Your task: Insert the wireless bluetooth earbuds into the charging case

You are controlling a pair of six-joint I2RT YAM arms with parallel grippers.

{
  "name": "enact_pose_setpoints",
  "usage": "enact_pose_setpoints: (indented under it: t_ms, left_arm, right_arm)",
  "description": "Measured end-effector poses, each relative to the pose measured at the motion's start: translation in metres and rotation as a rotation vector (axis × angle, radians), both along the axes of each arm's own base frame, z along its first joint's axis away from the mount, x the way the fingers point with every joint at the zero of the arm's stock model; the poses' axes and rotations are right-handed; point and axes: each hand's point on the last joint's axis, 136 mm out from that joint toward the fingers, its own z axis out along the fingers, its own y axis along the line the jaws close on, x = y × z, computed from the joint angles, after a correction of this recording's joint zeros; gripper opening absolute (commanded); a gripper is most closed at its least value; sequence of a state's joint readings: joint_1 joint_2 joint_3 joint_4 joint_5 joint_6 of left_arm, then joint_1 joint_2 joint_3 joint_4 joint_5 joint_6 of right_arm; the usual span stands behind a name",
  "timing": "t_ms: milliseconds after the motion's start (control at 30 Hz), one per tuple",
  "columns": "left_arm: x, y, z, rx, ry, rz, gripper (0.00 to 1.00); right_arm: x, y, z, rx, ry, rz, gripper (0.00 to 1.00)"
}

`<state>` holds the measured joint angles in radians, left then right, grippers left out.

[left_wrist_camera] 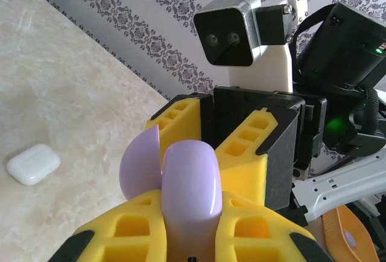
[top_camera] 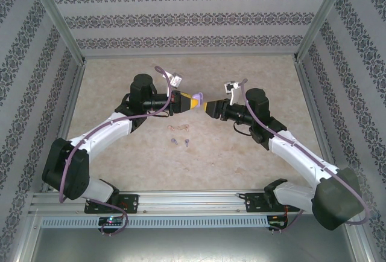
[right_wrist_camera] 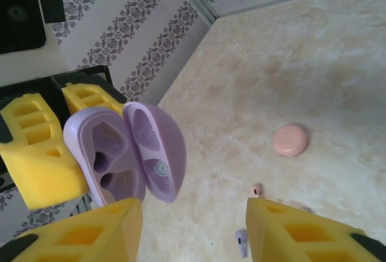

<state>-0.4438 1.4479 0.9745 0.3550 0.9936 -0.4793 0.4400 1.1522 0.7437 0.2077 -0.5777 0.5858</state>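
My left gripper [left_wrist_camera: 188, 210] is shut on the body of a purple charging case [left_wrist_camera: 190, 183], held up in the air with its lid [right_wrist_camera: 155, 150] swung open. Both sockets [right_wrist_camera: 111, 159] inside look empty. My right gripper [right_wrist_camera: 193, 217] faces the case at close range, open, with nothing between its yellow fingers [right_wrist_camera: 81, 232]. From above, the left gripper [top_camera: 192, 101] and the right gripper [top_camera: 211, 106] meet tip to tip over the table's middle. On the table below lie a purple earbud [right_wrist_camera: 242, 242] and a pinkish earbud [right_wrist_camera: 256, 189]; small earbuds [top_camera: 174, 141] lie near the front.
A closed pink case [right_wrist_camera: 291, 139] lies on the marble table beyond the loose earbuds. A closed white case [left_wrist_camera: 33, 163] lies on the table to the right. Patterned walls [top_camera: 193, 14] and metal posts enclose the table on three sides.
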Motion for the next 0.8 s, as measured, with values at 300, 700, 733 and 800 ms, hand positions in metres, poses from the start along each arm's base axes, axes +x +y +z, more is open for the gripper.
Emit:
enact_pose_setpoints:
  t_ms: [300,700,733,800]
  left_arm:
    - [0.002,-0.001,0.005,-0.021,-0.007,0.002,0.00]
    - [0.003,-0.001,0.001,-0.023,0.005,0.004,0.00]
    - [0.003,-0.001,0.001,-0.023,0.006,0.005,0.00]
    - [0.004,-0.001,0.001,-0.023,0.010,0.010,0.00]
  right_arm:
    - [0.007,0.004,0.002,0.021,0.002,0.003,0.45]
    - [0.016,0.009,0.003,0.040,0.010,-0.001,0.34]
    - [0.016,0.010,0.003,0.041,0.013,0.001,0.32]
    - [0.017,0.011,0.003,0.049,0.016,0.005,0.29]
